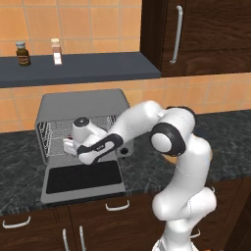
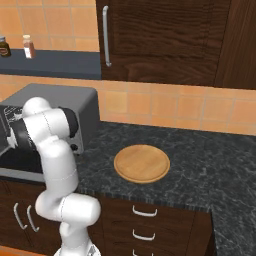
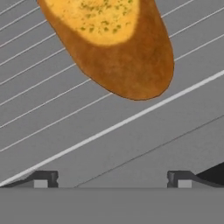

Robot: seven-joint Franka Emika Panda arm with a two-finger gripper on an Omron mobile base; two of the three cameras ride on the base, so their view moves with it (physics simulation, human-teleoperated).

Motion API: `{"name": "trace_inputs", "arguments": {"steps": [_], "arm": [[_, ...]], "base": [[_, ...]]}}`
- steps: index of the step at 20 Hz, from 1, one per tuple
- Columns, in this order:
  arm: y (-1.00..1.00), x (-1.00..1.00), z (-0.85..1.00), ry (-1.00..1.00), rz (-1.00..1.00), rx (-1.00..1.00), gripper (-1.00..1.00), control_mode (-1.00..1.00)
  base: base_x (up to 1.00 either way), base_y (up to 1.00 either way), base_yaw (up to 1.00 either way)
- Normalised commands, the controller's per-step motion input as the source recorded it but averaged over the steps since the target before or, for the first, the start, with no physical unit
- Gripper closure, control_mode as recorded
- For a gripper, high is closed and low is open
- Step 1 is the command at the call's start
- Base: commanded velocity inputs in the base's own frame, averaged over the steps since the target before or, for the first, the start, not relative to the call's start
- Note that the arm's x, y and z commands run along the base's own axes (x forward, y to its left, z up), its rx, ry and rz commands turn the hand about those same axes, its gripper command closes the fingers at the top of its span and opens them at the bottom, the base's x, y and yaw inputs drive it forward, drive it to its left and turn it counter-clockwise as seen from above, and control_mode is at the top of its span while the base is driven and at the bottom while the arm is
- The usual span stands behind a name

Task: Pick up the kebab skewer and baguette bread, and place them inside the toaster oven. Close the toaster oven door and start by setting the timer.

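The grey toaster oven (image 1: 83, 100) stands on the counter with its door (image 1: 83, 179) dropped flat toward me. My arm reaches into its mouth, where the gripper (image 1: 67, 145) hangs just over the wire rack. In the hand view the baguette bread (image 3: 118, 48), golden on top with a brown crust, lies on the rack wires (image 3: 52, 118) a little beyond my gripper (image 3: 113, 178). Its fingertips (image 3: 43, 178) stand wide apart and open, with nothing between them. The kebab skewer is hidden from me.
A round wooden plate (image 2: 142, 163) lies bare on the dark stone counter to the oven's right. Two small bottles (image 1: 22, 53) stand on the shelf above the oven. A dark wall cabinet (image 1: 196, 34) hangs at the upper right. Drawers with handles (image 2: 144, 212) run below the counter.
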Motion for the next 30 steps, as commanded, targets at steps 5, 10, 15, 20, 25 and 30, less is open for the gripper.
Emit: {"name": "trace_inputs", "arguments": {"steps": [5, 10, 15, 20, 25, 30], "arm": [[-0.08, -0.42, -0.05, -0.05, -0.01, 0.0, -1.0, -1.0], [-0.29, -0.83, 0.02, 0.0, 0.0, 0.0, -1.0, -1.0], [-0.34, -0.68, 0.21, 0.0, 0.0, 0.0, -1.0, -1.0], [-0.29, -0.83, 0.31, 0.0, 0.05, 0.0, -1.0, -1.0], [-0.2, -0.73, 0.5, 0.07, 0.21, 0.0, -1.0, -1.0], [-0.06, -0.66, 0.21, 0.12, 0.2, 0.0, -1.0, -1.0]], "base": [[0.0, 0.0, 0.0], [0.0, 0.0, 0.0], [0.0, 0.0, 0.0], [0.0, 0.0, 0.0], [0.0, 0.0, 0.0], [0.0, 0.0, 0.0]]}}
